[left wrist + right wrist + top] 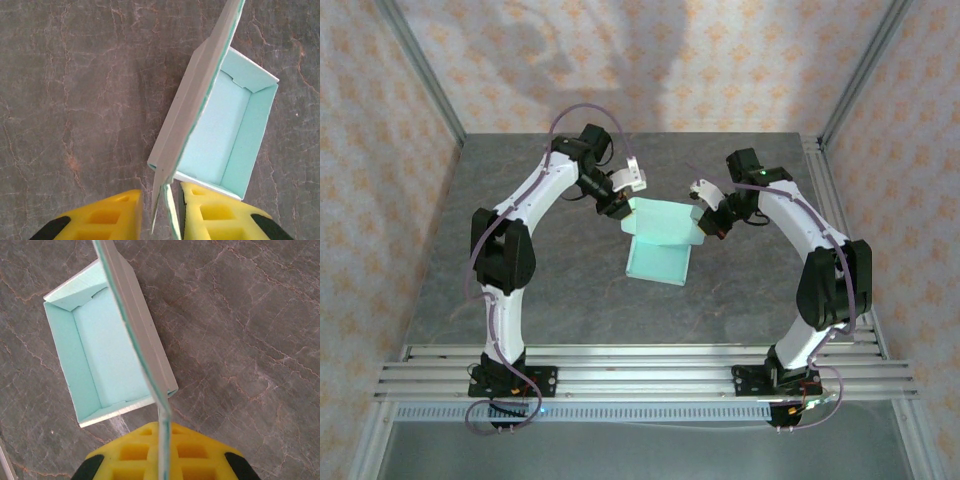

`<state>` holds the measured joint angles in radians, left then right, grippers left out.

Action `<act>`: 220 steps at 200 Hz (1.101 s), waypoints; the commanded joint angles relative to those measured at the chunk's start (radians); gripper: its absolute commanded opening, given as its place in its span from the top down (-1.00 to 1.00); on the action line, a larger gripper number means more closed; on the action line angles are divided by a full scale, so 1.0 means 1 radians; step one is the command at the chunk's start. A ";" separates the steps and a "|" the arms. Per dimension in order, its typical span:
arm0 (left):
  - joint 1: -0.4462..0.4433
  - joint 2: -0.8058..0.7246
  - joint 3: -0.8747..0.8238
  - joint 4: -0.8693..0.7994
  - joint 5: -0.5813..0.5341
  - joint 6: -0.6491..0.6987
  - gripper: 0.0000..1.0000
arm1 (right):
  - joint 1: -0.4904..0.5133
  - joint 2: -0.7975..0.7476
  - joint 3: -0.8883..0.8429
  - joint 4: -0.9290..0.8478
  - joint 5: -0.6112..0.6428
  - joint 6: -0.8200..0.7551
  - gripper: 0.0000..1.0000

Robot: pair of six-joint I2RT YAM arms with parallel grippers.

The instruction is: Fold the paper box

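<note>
At the middle of the grey table, the paper box sits between the two arms, tray down and mouth up, its tall lid panel raised off one long wall. The right gripper is in on the right end of that panel. From its wrist camera the yellow fingers are pressed together on the thin card edge, a proper pinch.

On the other side, the left gripper has the panel's opposite end running between its own fingers. The jaws are still part open, one pad against the card and a sliver of table showing beside the other, so it does not truly grip yet.

The tray looks formed: walls up, corner tab tucked at the far end. The step in hand looks to be bringing the lid over and down to close the box.

To do it well, both ends should travel together at the same height and pace, so the panel hinges on its crease and doesn't twist. The left wants a sure hold first. The pull should be light, since thin card buckles and the tray is free to slide or lift.
</note>
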<state>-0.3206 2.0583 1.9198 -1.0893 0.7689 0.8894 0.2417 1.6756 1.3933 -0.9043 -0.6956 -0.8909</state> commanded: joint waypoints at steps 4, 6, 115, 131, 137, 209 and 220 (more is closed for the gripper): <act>0.006 0.032 0.034 -0.042 -0.017 0.008 0.54 | 0.004 -0.006 0.023 -0.025 0.001 -0.006 1.00; 0.006 0.032 0.035 -0.043 -0.016 0.008 0.54 | 0.005 -0.006 0.024 -0.026 0.001 -0.006 1.00; 0.007 0.036 0.028 -0.047 -0.019 0.006 1.00 | 0.007 -0.007 0.026 -0.014 0.005 0.012 1.00; 0.006 0.022 0.015 -0.017 -0.016 -0.026 1.00 | 0.014 -0.018 0.014 0.021 0.024 0.042 1.00; 0.006 0.013 0.005 0.002 -0.015 -0.042 1.00 | 0.019 -0.027 0.006 0.043 0.040 0.064 1.00; -0.066 -0.079 -0.111 0.319 -0.289 -0.470 1.00 | 0.082 -0.110 -0.098 0.400 0.373 0.494 1.00; -0.082 -0.078 -0.107 0.331 -0.327 -0.523 1.00 | 0.090 -0.111 -0.097 0.413 0.414 0.544 1.00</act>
<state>-0.3607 2.0182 1.8229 -0.8532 0.6048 0.5591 0.3149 1.6032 1.2949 -0.6445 -0.4450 -0.5457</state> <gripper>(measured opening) 0.057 0.048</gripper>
